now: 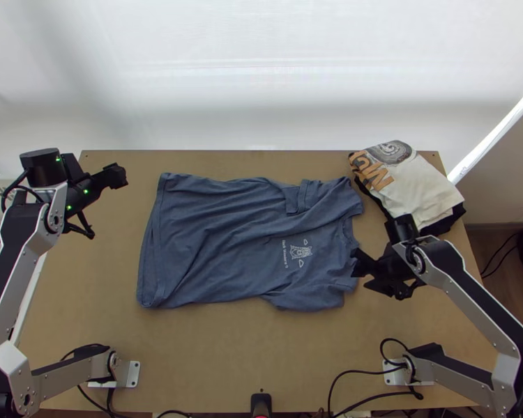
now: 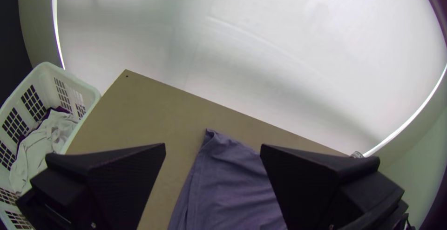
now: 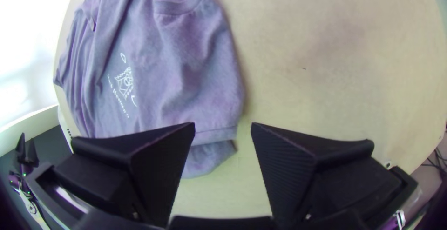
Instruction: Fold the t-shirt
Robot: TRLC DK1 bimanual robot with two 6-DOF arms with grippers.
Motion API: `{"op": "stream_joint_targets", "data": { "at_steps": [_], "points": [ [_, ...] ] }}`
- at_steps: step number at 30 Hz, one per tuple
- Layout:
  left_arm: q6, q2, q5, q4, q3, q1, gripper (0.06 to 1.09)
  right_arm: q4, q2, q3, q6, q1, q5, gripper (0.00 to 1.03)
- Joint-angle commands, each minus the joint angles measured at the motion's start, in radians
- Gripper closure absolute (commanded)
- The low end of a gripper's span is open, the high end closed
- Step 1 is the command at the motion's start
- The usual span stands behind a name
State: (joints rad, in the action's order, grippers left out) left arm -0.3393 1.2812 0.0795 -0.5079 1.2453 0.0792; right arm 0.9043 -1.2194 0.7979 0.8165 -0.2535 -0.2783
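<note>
A blue t-shirt (image 1: 226, 237) lies spread on the table with its hem at the left and its collar at the right, some wrinkles running across it. My left gripper (image 1: 118, 177) is left of the hem, apart from the cloth; in the left wrist view the left gripper (image 2: 213, 153) stands open, a hem corner of the t-shirt (image 2: 228, 179) beyond its fingers. At the collar end, by the near sleeve, is my right gripper (image 1: 364, 276). In the right wrist view the right gripper (image 3: 223, 130) is open over the sleeve's edge, with the t-shirt (image 3: 195, 67) partly behind one finger.
A pile of white and black clothes (image 1: 411, 184) rests at the table's far right corner. Beside the table's left side, a white basket (image 2: 79, 88) holds some cloth. Cables (image 1: 373, 373) run along the near edge of the table (image 1: 226, 362).
</note>
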Motion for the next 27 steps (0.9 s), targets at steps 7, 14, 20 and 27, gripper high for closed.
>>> {"op": "stream_joint_targets", "data": {
  "at_steps": [7,14,20,27],
  "points": [
    [0.013,-0.023,-0.011,-0.015,-0.007,0.007,0.10,0.074,-0.032,-0.032,-0.033,-0.023,-0.018,0.36],
    [0.011,-0.016,-0.012,-0.015,-0.001,0.001,0.10,0.062,-0.126,-0.023,-0.037,-0.046,-0.025,0.45],
    [0.014,-0.013,-0.012,-0.015,0.008,0.008,0.10,0.050,-0.215,-0.011,-0.079,-0.050,-0.025,0.45],
    [0.020,-0.005,-0.012,-0.015,0.016,0.013,0.10,0.001,-0.249,-0.006,-0.100,-0.066,-0.025,0.45]
  ]
}}
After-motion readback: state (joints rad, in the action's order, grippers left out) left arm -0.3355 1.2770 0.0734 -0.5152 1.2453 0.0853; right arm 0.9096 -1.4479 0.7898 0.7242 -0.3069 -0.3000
